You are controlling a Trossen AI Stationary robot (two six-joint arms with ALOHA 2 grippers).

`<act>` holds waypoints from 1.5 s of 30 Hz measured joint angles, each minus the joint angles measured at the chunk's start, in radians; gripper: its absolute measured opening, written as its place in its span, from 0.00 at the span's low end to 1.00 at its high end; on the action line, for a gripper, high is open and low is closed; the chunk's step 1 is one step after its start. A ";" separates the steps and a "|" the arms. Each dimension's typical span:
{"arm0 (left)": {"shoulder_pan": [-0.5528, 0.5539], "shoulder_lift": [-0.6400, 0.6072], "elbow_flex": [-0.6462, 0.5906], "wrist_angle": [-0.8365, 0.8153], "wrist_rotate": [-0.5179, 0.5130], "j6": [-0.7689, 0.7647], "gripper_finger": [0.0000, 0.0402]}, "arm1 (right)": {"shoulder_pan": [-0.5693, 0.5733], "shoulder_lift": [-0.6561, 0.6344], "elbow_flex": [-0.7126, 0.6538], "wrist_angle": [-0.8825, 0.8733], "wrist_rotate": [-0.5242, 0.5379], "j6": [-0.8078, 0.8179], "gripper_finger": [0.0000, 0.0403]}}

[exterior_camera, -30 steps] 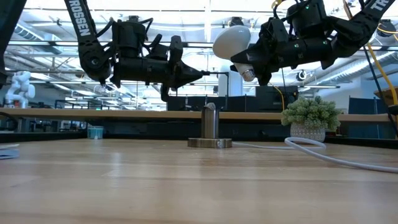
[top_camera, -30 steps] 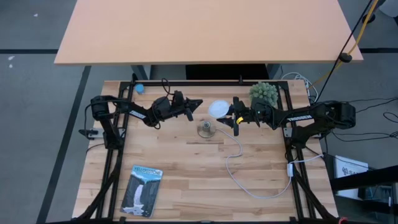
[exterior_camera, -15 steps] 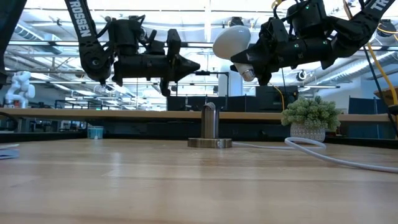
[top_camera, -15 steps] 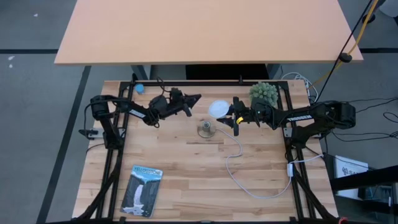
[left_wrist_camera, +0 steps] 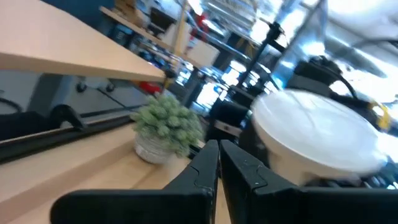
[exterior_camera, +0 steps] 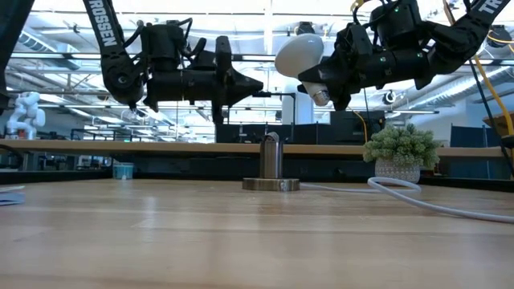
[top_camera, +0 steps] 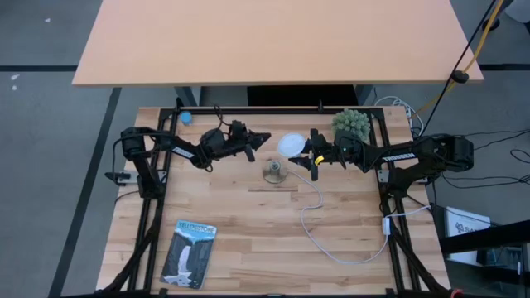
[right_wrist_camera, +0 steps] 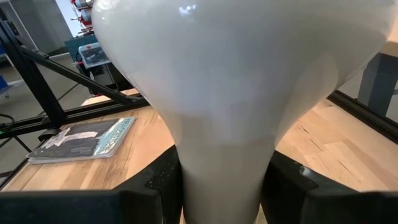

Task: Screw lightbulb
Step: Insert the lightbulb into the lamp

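Holding: your right gripper (exterior_camera: 325,87) pinches the bulb (exterior_camera: 299,54) at its narrow neck, leaving the globe free and the screw base exposed.
Bulb: in the air, above the socket (exterior_camera: 271,164) and a little to its plant (exterior_camera: 401,154) side, tilted, base pointing down and away from the socket.
Left gripper (exterior_camera: 255,83): pressed together, empty, hanging above the socket on the side away from the plant, clear of the bulb.
Socket: upright on the surface (exterior_camera: 241,241), cord (top_camera: 319,228) trailing off, so the bulb still needs lining up over it.
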 joint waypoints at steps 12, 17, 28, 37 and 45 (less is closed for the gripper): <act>-0.021 0.000 0.000 -0.015 0.119 0.027 0.05 | 0.000 0.000 0.000 -0.013 0.000 0.000 0.39; -0.053 0.000 0.000 -0.071 0.035 0.123 0.12 | 0.000 0.000 0.000 -0.013 0.000 0.000 0.39; -0.127 0.000 0.034 -0.083 -0.185 0.364 0.53 | 0.000 0.000 0.000 -0.013 0.000 0.000 0.39; -0.133 0.000 0.053 -0.083 -0.293 0.376 0.73 | 0.000 0.000 0.000 -0.014 0.000 0.006 0.39; -0.136 0.000 0.053 -0.089 -0.166 0.320 0.74 | 0.001 0.000 0.000 -0.013 -0.004 0.011 0.39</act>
